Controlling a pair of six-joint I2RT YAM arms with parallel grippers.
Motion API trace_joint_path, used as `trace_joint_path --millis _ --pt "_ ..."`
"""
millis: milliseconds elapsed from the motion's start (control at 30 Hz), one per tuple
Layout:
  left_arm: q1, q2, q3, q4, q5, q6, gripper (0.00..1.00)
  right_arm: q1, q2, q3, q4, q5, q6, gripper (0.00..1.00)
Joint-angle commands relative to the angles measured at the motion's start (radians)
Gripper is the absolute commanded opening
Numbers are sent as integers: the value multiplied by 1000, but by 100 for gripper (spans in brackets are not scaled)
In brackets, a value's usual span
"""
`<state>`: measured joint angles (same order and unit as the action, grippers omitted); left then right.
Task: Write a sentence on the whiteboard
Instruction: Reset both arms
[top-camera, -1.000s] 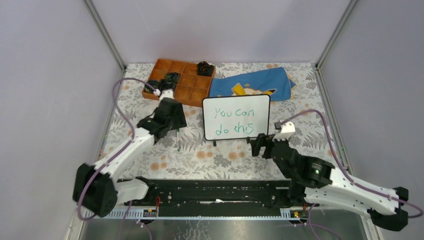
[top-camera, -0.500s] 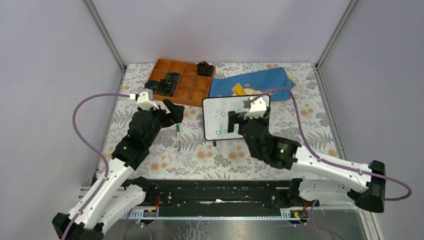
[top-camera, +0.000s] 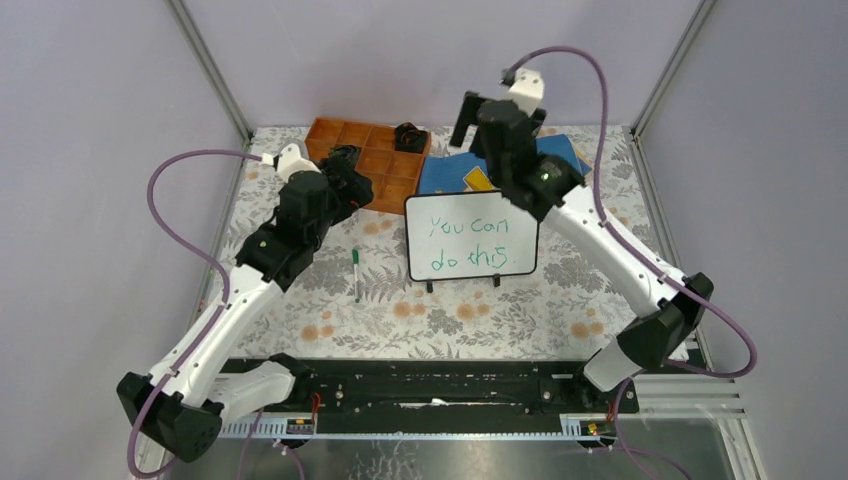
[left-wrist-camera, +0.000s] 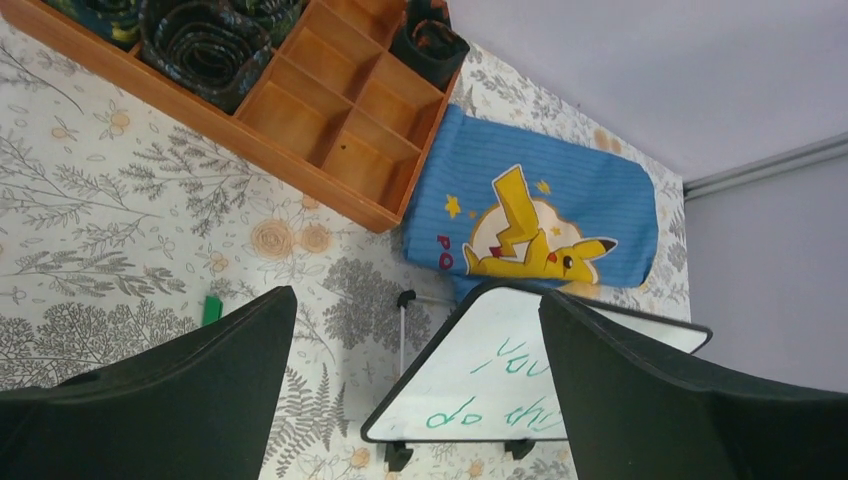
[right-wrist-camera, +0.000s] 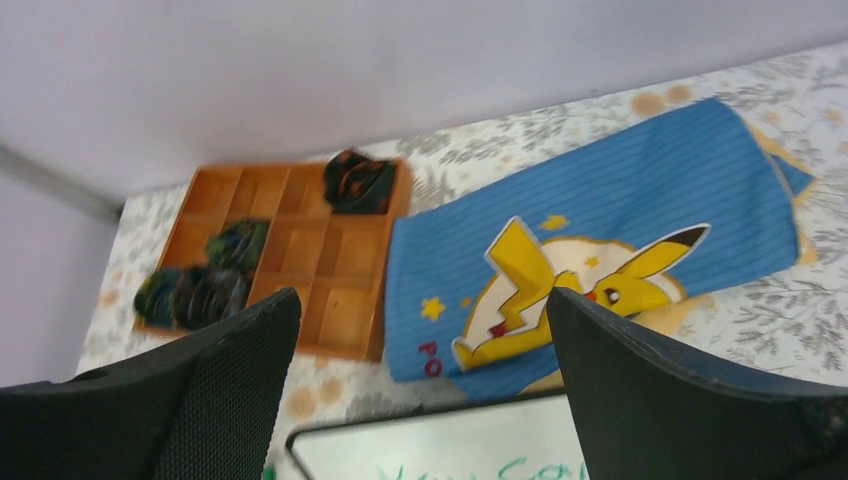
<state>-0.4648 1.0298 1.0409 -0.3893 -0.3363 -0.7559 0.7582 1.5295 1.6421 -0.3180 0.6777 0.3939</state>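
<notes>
Sentence (top-camera: 470, 243) reads finished on the whiteboard (top-camera: 522, 212) propped on its 2 feet, marker (top-camera: 355, 272) lying beside it, so left gripper (left-wrist-camera: 417, 300) and right gripper (right-wrist-camera: 422, 300) hang high, jaws spread, empty.

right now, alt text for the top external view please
A small whiteboard stands at centre with the sentence "You can do this" in green, a pen lying to its left. The left pincer hangs open by an orange tray, the right pincer open above a blue cloth.

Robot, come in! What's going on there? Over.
Left gripper, right gripper open, empty. Whiteboard upright, sentence finished. Green marker lies left of it; nothing blocking.
</notes>
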Motion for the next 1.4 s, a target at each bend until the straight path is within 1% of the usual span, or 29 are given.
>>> trace_joint_path --millis 0,67,133,167,233,300,333,400,467,533,633,667,733,767,833,900,933,1000,1133,1267,1367 --pt "-36 78 159 -138 -146 -26 99 -128 34 211 -211 -9 123 100" --pt "-51 138 261 -215 -171 23 99 -129 -12 209 -167 42 63 100" --pt "-62 192 366 -265 -148 100 99 -128 -79 166 -68 79 -6 100" --pt "-71 209 408 -272 -128 159 99 -128 -110 151 -35 97 -37 100" --pt "-80 227 486 -263 -84 225 99 -121 -163 142 17 125 -106 100" --pt "-82 233 564 -220 -16 291 99 -79 -209 144 104 179 -222 100" --pt "-84 230 604 -190 30 325 99 -40 -231 142 173 220 -312 100" --pt "-86 222 679 -119 144 374 99 77 -267 128 391 302 -545 100" --pt "-94 217 764 -54 196 401 99 211 -282 136 591 329 -783 100" --pt "-113 229 853 -33 200 425 99 334 -261 186 680 341 -975 100" --pt "-128 239 942 -34 171 446 99 477 -250 204 694 330 -1160 100" --pt "-129 232 947 -30 155 451 99 504 -268 186 667 312 -1152 100" --pt "-130 208 938 -28 114 457 99 518 -335 119 562 238 -1041 100" --pt "-132 190 919 -21 103 462 99 518 -385 57 558 193 -1001 100" --pt "-135 150 866 4 102 484 99 518 -501 -103 610 76 -957 100" --pt "-141 107 811 28 112 501 99 517 -595 -223 668 12 -903 100" --pt "-143 89 790 34 124 509 99 519 -623 -247 678 22 -869 100" --pt "-146 64 767 39 156 527 99 518 -652 -249 626 62 -821 100" --pt "-155 55 775 29 151 520 99 518 -668 -256 604 153 -810 100" --pt "-165 61 789 38 24 454 99 518 -674 -251 606 203 -819 100" --pt "-167 55 760 58 -56 398 99 518 -691 -256 599 204 -816 100"
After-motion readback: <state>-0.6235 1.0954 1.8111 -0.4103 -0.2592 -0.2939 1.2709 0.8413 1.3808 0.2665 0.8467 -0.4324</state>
